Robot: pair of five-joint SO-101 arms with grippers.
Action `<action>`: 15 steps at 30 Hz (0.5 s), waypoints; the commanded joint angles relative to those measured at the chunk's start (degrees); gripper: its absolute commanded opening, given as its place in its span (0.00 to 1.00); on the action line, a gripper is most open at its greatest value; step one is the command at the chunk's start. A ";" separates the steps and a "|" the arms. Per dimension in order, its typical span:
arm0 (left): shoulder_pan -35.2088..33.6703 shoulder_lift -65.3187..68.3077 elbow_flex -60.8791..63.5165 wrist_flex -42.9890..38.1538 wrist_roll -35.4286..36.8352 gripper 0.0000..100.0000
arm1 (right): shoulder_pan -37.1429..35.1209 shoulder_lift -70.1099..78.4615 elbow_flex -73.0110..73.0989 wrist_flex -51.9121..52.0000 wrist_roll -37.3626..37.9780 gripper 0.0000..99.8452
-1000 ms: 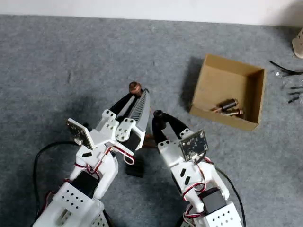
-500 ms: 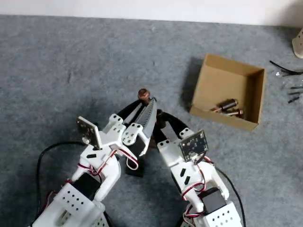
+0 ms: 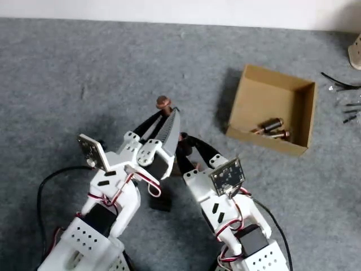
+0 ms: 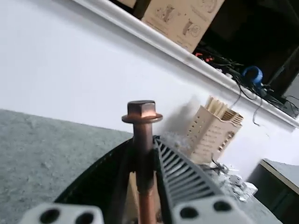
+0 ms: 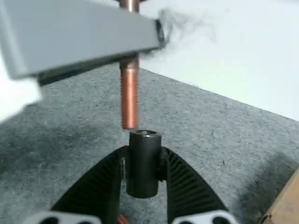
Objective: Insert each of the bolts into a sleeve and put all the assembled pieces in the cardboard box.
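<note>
My left gripper [image 3: 164, 113] is shut on a copper bolt [image 4: 141, 154], held upright with its hex head [image 3: 163, 102] on top. Directly under the bolt's threaded tip [image 5: 128, 100], my right gripper [image 5: 142, 163] is shut on a black sleeve [image 5: 143, 161], standing upright with its hole facing up. A small gap separates tip and sleeve. From above, the right gripper [image 3: 183, 144] sits just right of the left one. The cardboard box [image 3: 254, 84] stands to the right with assembled pieces [image 3: 271, 129] lying in it.
Grey carpet covers the table. Black cable ties [image 3: 345, 99] and a beige object [image 3: 355, 52] lie at the far right edge. A beige holder [image 4: 215, 133] stands against the white wall in the left wrist view.
The left gripper swung right with the bolt, then came back left and up. The right gripper shifted left, bringing the sleeve under the bolt.
</note>
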 commanded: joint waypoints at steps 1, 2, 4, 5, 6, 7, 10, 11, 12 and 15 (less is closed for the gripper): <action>-1.01 -0.13 -3.65 -0.18 0.53 0.00 | -0.57 -1.27 7.69 -0.75 0.62 0.01; -0.84 -0.04 -3.56 -0.18 0.53 0.00 | -0.57 -1.27 7.69 -0.75 0.62 0.01; -0.75 0.04 -3.56 -0.18 0.53 0.00 | -0.66 -1.27 7.69 -0.75 0.62 0.01; -0.84 0.04 -3.65 -0.18 0.53 0.00 | -0.66 -1.27 7.69 -0.84 0.62 0.01; -0.84 0.04 -3.82 -0.18 0.53 0.00 | -0.66 -1.27 7.69 -0.84 0.62 0.01; -0.75 0.04 -3.82 -0.18 0.53 0.00 | -0.66 -1.27 7.69 -1.01 0.62 0.01; -0.66 0.48 -3.47 -0.18 0.53 0.00 | -0.57 -1.27 7.69 -2.15 0.62 0.01; -0.66 1.63 -3.74 -0.26 0.53 0.00 | -0.57 -1.27 7.69 -2.15 0.62 0.01; -0.66 3.30 -4.00 -0.35 0.53 0.00 | -0.57 -1.27 7.69 -2.15 0.62 0.01; -0.66 11.38 -4.70 -5.80 0.53 0.00 | -0.75 -1.27 7.69 -1.89 0.62 0.01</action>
